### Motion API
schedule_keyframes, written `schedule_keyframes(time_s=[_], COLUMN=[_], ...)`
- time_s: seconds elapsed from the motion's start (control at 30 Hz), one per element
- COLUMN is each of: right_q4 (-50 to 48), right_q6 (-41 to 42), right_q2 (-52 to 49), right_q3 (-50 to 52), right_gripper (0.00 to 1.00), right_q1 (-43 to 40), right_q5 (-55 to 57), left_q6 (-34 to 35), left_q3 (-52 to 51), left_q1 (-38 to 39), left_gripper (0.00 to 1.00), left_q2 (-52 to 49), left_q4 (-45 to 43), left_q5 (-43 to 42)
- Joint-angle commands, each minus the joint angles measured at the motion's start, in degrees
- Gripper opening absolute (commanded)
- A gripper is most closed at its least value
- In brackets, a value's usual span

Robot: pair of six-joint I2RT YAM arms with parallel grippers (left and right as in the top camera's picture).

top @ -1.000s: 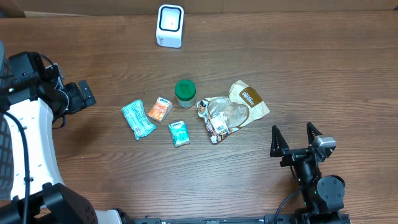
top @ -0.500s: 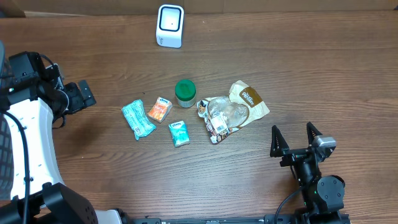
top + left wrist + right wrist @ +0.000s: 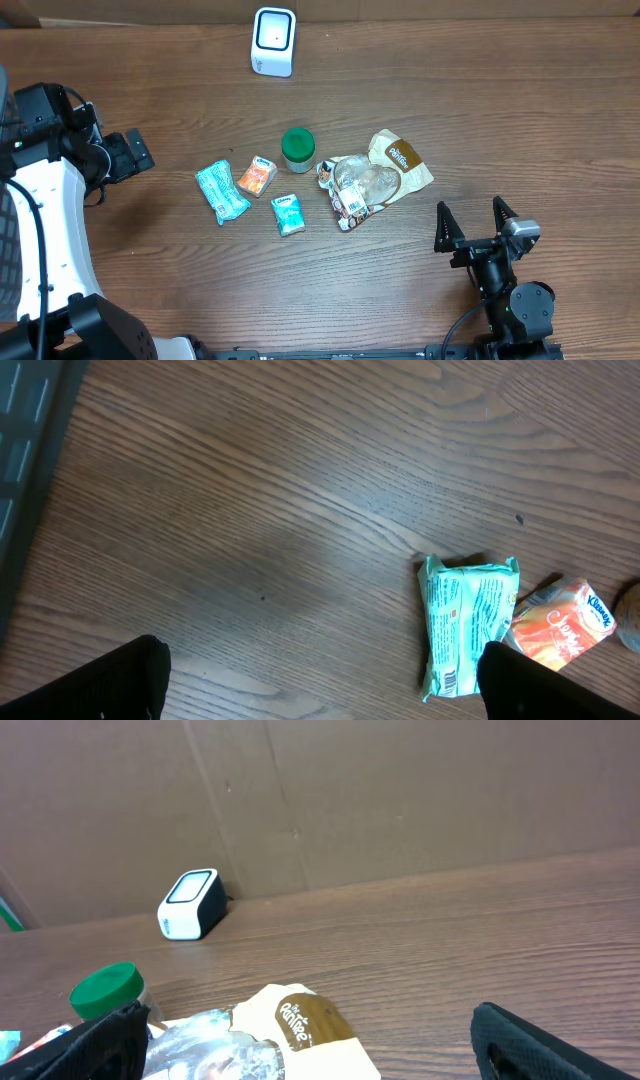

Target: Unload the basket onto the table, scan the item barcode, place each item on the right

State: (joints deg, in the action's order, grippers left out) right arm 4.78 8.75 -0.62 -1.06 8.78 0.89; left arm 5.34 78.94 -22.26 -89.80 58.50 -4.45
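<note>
Overhead top-down, right wrist low, facing scanner (image 3: 190, 904)

We see a brown wooden worktop (image 3: 500, 110) with long grain lines, which spreads below and ahead of the right pincer (image 3: 468, 208). Far ahead of this pincer a wall of plain cardboard (image 3: 400, 790) stands at the back edge. At the left of the left pincer (image 3: 320, 685), a dark panel (image 3: 25, 450) borders the wood.
</note>
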Motion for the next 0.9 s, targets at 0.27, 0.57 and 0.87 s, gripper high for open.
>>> schedule_keyframes(time_s=[0.27,0.57,0.87], right_q4=[-0.15,-0.17,-0.70], right_q6=[-0.24,-0.24,0.81], right_q2=[0.46,0.46,0.46], right_q3=[0.61,0.61,0.61], right_gripper=[1.00,1.00,1.00], right_q1=[0.26,0.26,0.26], right_q5=[0.35,0.35,-3.56], left_q6=[-1.55,-1.53,-1.53], left_q3=[1.05,1.03,1.03], left_q1=[-0.22,-0.22,-0.22], left_gripper=[1.00,1.00,1.00], left_q2=[-0.57,-0.57,-0.57], left_q4=[-0.24,-0.22,-0.22], left_q5=[0.55,0.55,0.55])
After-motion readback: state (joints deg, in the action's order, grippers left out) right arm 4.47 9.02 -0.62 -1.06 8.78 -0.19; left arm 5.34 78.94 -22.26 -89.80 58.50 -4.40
